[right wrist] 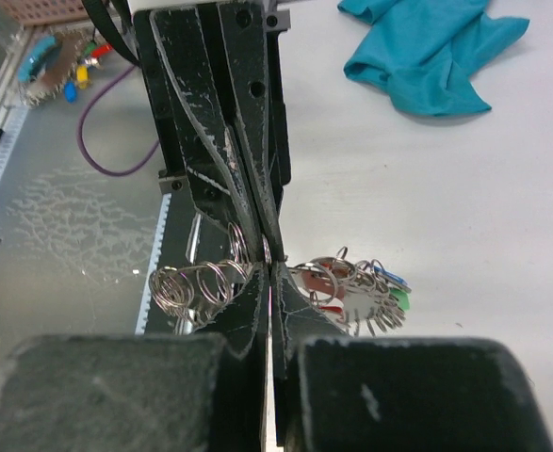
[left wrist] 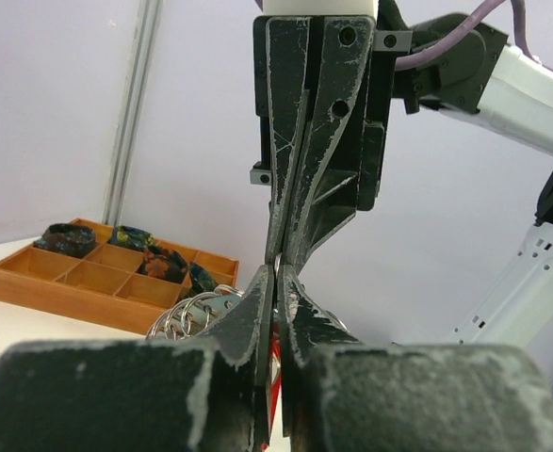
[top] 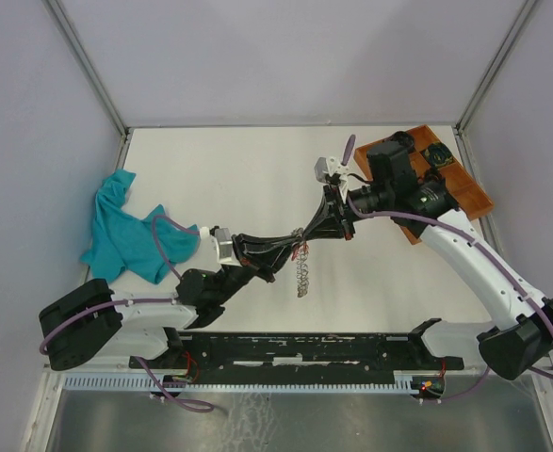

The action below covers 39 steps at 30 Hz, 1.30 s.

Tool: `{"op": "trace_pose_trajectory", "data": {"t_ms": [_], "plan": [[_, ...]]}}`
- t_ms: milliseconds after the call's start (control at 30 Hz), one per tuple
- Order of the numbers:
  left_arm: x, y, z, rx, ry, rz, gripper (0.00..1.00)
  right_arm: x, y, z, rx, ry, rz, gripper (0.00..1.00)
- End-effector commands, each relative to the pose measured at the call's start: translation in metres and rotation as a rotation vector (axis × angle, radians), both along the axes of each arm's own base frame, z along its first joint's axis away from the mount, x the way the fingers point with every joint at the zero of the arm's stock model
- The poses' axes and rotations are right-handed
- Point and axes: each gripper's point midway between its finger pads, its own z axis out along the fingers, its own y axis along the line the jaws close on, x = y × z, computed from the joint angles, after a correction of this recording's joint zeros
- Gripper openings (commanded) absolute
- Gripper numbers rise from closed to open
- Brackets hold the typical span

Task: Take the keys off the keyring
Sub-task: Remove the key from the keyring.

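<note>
Two black pincers meet tip to tip above the middle of a plain white table (top: 219, 169). The left pincer (top: 293, 237) is clenched on a large silver-grey keyring of coiled, spring-like wire (top: 302, 273), whose loops spread to either side of the fingertips in the right wrist view and hang down towards the table in the overhead view. The right pincer (top: 308, 230) is clenched too, its tips pressed against the left one's at the same spot; whether it also nips the wire cannot be told. Several small silver metal keys (right wrist: 361, 301) cluster on the keyring just beside the tips, with green, blue and red plastic tags among them.

A crumpled teal cloth (top: 130, 235) lies at the left edge of the table, well apart from the arms. A brown wooden tray with square compartments (top: 474, 198) sits at the far right corner, some compartments holding dark, patterned items. Pale lilac-grey walls (top: 285, 56) enclose the table on three sides, with slim aluminium posts (top: 88, 66) at the back corners. A perforated white strip (top: 285, 382) runs along the near edge
</note>
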Motion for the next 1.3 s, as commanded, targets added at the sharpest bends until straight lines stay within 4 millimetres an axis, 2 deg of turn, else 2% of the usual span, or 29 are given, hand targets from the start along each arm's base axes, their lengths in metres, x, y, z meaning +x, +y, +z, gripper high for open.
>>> {"op": "trace_pose_trajectory", "data": {"t_ms": [0,67,133,233,333,533,700,767,1067,1267], "plan": [[-0.014,0.009,0.031,-0.072,-0.066,-0.031,0.14,0.002,-0.007,0.005,-0.075,-0.078,-0.008,0.01],[-0.015,0.009,0.022,-0.022,-0.07,-0.023,0.28,0.0,-0.013,0.003,-0.121,-0.085,0.006,0.01],[-0.015,0.01,0.012,0.035,-0.071,-0.011,0.36,0.0,-0.018,-0.002,-0.175,-0.108,0.022,0.01],[-0.013,0.011,0.0,0.125,-0.085,0.019,0.43,-0.002,-0.026,-0.009,-0.273,-0.143,0.046,0.01],[-0.013,0.013,-0.009,0.218,-0.123,0.046,0.45,-0.005,-0.034,-0.017,-0.381,-0.195,0.075,0.01],[-0.012,0.003,-0.033,0.4,-0.21,0.046,0.45,-0.007,-0.045,-0.029,-0.594,-0.335,0.126,0.01],[0.003,0.002,-0.045,0.436,-0.179,0.107,0.31,-0.006,-0.05,-0.026,-0.64,-0.393,0.128,0.01],[0.006,0.0,-0.048,0.434,-0.164,0.115,0.3,-0.008,-0.049,-0.023,-0.63,-0.395,0.129,0.01],[0.007,-0.026,-0.03,0.372,-0.168,0.047,0.3,-0.018,-0.042,-0.022,-0.58,-0.361,0.145,0.01],[-0.001,-0.039,-0.023,0.344,-0.182,-0.024,0.31,-0.018,-0.042,-0.027,-0.581,-0.348,0.144,0.01]]}}
